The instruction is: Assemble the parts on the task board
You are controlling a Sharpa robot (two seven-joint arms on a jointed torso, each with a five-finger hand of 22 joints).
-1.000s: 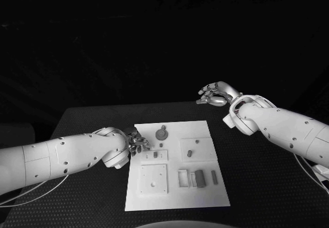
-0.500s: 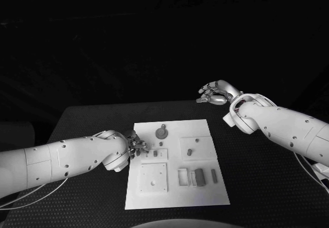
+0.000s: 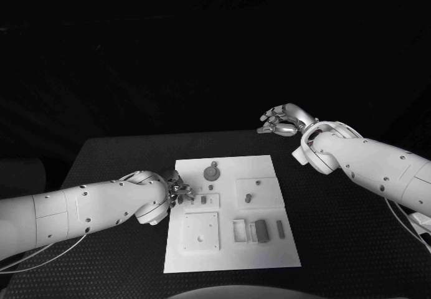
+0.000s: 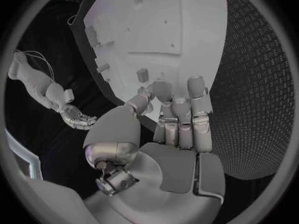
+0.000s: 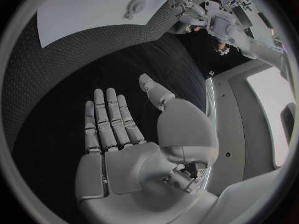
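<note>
A black table (image 3: pixel 341 230) — finely textured — under everything.

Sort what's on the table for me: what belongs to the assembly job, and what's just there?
Belongs to the job:
- task board
- round part at its far end
- small part on a raised block
- dark parts near the board's right edge
- left hand, at the board's left edge

Just there:
- black table
- right hand, open, raised beyond the board

Task board (image 3: pixel 229 249) smooth matt white plastic; table (image 3: pixel 350 237) rough textured black mat.
</note>
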